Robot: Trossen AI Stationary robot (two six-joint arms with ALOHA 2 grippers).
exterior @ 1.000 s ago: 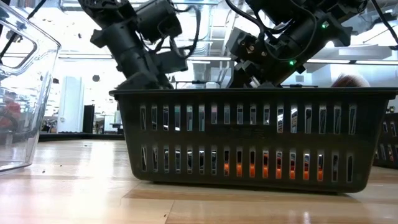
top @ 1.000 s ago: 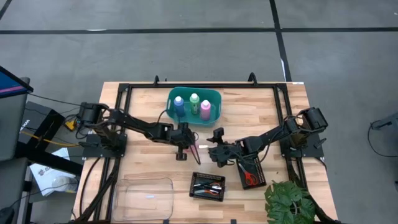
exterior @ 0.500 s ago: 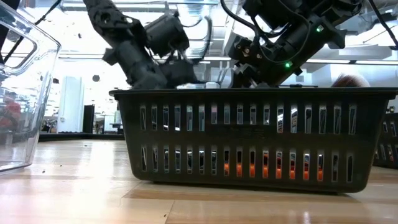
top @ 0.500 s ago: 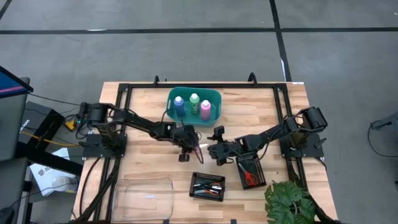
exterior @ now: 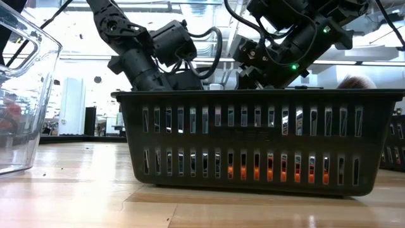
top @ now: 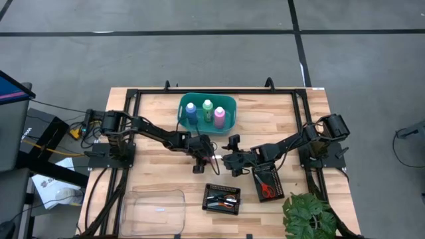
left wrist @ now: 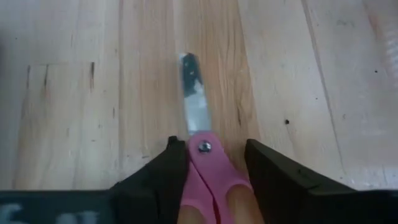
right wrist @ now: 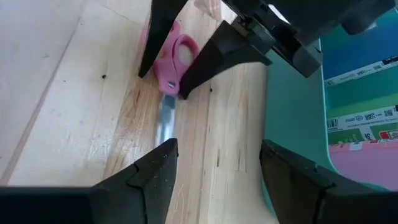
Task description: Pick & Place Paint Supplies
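Note:
Pink-handled scissors (left wrist: 211, 177) lie flat on the wooden table, blade (left wrist: 194, 93) pointing toward my right gripper. My left gripper (left wrist: 210, 144) is open low over them, one finger on each side of the handles near the pivot; it sits mid-table in the high view (top: 201, 159). My right gripper (right wrist: 217, 149) hovers open and empty just to the right (top: 229, 161), facing the scissors (right wrist: 169, 62). Blue (top: 191, 111), green (top: 207, 107) and pink (top: 220, 116) bottles stand in the teal basket (top: 230, 99). My left gripper comes at the scissors slanting down from the table's left, fingers along their length. One finger (left wrist: 171, 165) lies right beside the pink handle (left wrist: 189, 168); whether it touches I cannot tell. A gap shows at the other finger (left wrist: 267, 171). The scissors rest on the table.
A black mesh tray (top: 221, 198) with brushes stands near the front edge. A second tray (top: 269, 180) to its right holds red scissors. A clear plastic tub (top: 156, 209) is at the front left and a plant (top: 309, 216) at the front right.
My left gripper has sunk toward the table and shifted a little toward my right gripper, tipping further down. Its fingers have parted. The pink scissors, carried above the table before, now lie flat on it.

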